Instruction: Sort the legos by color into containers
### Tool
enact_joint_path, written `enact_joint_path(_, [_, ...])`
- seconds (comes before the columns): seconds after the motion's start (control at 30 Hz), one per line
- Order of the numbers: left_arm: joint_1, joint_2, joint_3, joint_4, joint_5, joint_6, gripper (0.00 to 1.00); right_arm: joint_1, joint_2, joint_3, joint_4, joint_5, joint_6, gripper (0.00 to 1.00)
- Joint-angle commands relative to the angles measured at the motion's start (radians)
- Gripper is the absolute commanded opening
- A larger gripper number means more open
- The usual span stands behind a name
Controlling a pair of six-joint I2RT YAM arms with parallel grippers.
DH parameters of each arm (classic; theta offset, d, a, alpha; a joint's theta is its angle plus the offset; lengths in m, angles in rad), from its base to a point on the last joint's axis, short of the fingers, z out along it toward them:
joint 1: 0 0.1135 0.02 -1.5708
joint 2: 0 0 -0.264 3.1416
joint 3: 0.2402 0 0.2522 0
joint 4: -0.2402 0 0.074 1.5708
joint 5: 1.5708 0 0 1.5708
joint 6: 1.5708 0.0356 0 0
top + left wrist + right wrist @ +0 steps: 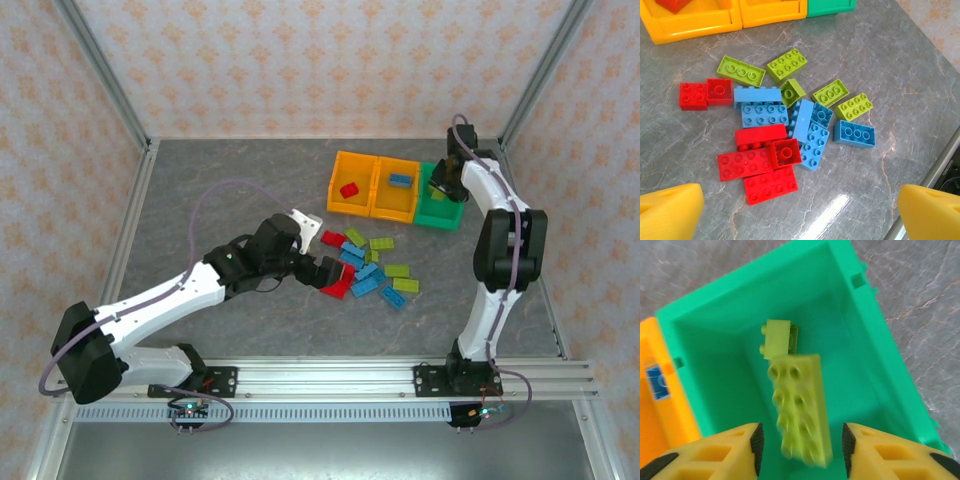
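Note:
The legos [365,268] lie in a loose heap of red, blue and yellow-green bricks on the table in front of the containers. My left gripper [325,272] hovers open over the heap's near left side. In the left wrist view the left gripper [800,215] has nothing between its yellow fingers, and a red brick [771,185] lies just beyond. My right gripper [801,447] stands open over the green bin [740,287]. A blurred yellow-green brick [800,405] hangs between its pads with gaps on both sides. A smaller yellow-green brick [777,340] lies on the bin floor.
The containers sit in a row at the back right: an orange bin [350,210] holding a red brick [349,189], an orange bin [392,215] holding a blue brick [401,180], and the green bin [440,222]. A metal rail [330,375] borders the table's near edge.

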Motion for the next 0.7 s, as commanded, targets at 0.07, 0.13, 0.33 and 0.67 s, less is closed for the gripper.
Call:
enact_joint_path(0.07, [-0.018, 0.047, 0.074, -0.043, -0.038, 0.011, 1.0, -0.005, -0.054, 0.07, -0.118, -0.013, -0.026, 0.59])
enact_joint_path(0.13, [-0.024, 0.063, 0.079, -0.038, -0.055, 0.009, 1.0, -0.004, -0.105, 0.037, -0.136, -0.024, -0.013, 0.59])
enact_joint_path(0.33, [-0.022, 0.18, 0.173, -0.138, -0.23, -0.099, 0.98, 0.014, -0.395, -0.247, -0.102, -0.228, 0.091, 0.61])
enact_joint_path(0.67, [0.038, 0.611, 0.528, -0.408, -0.394, -0.392, 0.75, 0.171, -0.733, -0.521, -0.198, -0.213, 0.173, 0.75])
